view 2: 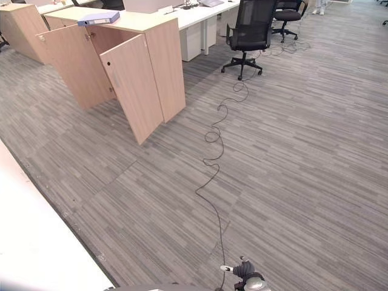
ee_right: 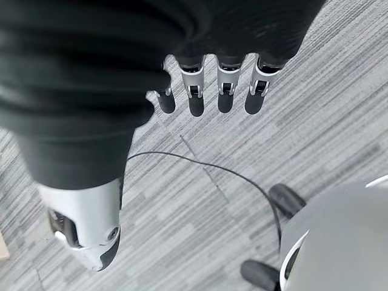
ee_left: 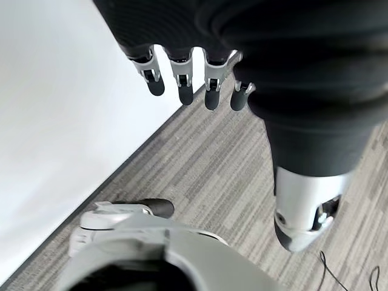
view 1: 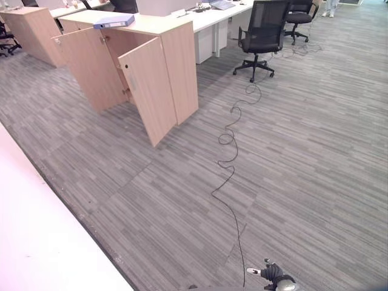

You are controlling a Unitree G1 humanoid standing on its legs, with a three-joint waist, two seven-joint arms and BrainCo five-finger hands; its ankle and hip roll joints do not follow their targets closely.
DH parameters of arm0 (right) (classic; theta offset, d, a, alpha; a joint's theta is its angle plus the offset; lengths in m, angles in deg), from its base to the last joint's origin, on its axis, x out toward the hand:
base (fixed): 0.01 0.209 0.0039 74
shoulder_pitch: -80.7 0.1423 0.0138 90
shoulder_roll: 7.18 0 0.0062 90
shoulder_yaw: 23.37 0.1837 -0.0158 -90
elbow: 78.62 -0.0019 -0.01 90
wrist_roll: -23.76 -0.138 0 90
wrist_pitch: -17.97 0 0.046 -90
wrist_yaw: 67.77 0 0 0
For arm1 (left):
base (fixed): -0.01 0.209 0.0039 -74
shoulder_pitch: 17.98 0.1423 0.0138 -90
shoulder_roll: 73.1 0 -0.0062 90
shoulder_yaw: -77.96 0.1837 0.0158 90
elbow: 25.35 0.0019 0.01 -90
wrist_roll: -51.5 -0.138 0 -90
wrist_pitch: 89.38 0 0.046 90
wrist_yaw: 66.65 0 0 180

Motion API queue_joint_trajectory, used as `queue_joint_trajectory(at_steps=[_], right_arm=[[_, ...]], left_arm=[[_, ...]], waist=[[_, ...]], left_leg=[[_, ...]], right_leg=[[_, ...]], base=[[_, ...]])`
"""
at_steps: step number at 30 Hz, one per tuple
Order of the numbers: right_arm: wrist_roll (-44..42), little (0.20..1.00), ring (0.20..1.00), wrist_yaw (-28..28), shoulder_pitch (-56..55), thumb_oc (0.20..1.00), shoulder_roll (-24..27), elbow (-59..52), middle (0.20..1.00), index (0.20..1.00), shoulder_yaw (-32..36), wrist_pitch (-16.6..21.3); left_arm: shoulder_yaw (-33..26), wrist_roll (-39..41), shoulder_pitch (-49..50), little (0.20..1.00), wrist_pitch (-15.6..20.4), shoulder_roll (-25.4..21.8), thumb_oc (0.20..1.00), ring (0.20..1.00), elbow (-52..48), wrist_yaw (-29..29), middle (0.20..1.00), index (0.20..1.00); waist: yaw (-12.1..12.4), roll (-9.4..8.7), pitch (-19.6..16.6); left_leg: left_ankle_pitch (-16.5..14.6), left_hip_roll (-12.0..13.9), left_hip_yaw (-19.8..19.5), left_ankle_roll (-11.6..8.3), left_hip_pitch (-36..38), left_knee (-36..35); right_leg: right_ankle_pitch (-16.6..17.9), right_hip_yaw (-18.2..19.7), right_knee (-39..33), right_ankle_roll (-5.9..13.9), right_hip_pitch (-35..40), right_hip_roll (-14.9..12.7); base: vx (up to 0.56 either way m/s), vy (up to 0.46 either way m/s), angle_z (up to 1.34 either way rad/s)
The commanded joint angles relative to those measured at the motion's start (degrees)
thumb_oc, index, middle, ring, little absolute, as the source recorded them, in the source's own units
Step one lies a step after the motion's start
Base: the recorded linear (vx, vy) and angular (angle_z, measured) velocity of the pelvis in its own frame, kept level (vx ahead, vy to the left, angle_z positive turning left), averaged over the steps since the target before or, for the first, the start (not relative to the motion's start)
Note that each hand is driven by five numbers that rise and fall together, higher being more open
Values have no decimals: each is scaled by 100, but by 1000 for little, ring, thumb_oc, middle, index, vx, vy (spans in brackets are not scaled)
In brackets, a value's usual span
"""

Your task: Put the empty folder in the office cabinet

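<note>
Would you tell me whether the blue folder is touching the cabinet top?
Touching: in the left eye view the blue folder lies flat on the cabinet top.

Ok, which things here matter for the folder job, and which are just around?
For the job:
- blue folder, lying on top of the cabinet
- wooden cabinet, both doors open
- left hand and right hand, both empty, fingers relaxed

Just around:
- black office chair
- white desks
- second wooden cabinet
- white surface

Folder atop cabinet (chair rightward)
</note>
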Motion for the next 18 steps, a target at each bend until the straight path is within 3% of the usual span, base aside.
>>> queue_joint_trajectory(at_steps=[1,18], right_arm=[[-232,1000,1000,65,194,1000,-128,290,1000,1000,-203,145],[-333,1000,1000,148,172,1000,-169,328,1000,1000,-201,150]], left_arm=[[116,18,-314,1000,145,-6,1000,1000,147,-41,1000,1000],[66,161,-346,1000,152,-3,1000,1000,196,79,1000,1000]], waist=[[127,-210,56],[158,-229,34]], left_leg=[[-207,32,348,-243,253,-342],[-226,21,317,-248,298,-342]], right_leg=[[511,-195,-869,646,432,-150],[494,-201,-869,643,486,-138]], base=[[0,0,0],[0,0,0]])
